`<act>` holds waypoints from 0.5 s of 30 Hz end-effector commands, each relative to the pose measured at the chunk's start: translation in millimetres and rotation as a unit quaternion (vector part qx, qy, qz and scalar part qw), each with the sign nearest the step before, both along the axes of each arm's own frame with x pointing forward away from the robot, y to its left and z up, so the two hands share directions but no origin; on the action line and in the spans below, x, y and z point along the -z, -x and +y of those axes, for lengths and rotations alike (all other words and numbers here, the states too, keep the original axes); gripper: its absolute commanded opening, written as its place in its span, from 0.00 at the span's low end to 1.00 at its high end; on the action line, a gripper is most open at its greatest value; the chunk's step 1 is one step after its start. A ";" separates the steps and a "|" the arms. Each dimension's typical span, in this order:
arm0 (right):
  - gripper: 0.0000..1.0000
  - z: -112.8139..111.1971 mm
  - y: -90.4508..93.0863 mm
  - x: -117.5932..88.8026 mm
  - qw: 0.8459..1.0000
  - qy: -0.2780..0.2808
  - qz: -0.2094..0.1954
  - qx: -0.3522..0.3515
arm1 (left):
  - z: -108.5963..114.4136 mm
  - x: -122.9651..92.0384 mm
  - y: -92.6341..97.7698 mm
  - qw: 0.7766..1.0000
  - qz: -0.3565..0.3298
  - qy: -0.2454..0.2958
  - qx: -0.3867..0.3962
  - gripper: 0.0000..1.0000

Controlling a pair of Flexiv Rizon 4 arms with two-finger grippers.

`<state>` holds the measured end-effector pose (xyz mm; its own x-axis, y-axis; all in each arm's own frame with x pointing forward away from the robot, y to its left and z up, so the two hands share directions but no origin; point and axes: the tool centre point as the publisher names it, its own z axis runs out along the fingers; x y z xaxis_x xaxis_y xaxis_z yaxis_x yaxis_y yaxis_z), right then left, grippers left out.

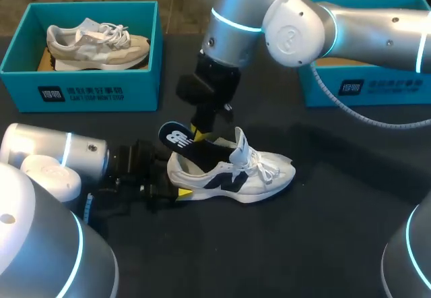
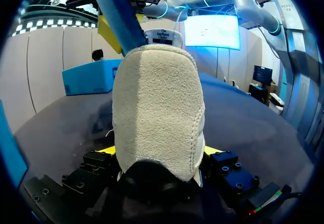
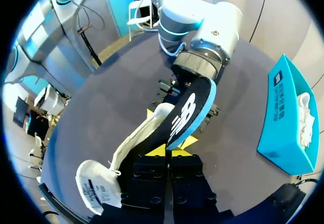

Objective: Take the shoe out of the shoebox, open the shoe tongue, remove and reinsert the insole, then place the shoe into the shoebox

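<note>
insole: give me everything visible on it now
The insole is dark on top with a white logo and a light-blue foam edge. It stands tilted, heel end up above the collar, toe end down inside the white shoe. The right gripper pinches it; the left gripper holds the shoe's heel.

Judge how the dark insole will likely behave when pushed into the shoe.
Probably floppy: the insole looks thin and curves from the right end effector into the shoe. Likely light. It may buckle rather than slide straight.
</note>
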<state>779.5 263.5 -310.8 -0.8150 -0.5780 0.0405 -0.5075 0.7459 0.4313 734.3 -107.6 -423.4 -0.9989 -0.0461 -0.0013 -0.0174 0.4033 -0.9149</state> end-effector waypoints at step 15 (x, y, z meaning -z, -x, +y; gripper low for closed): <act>1.00 -22.7 12.1 -14.9 0.997 -0.037 0.041 0.056 | -0.7 1.3 -0.9 1.000 0.001 -0.001 0.001 0.00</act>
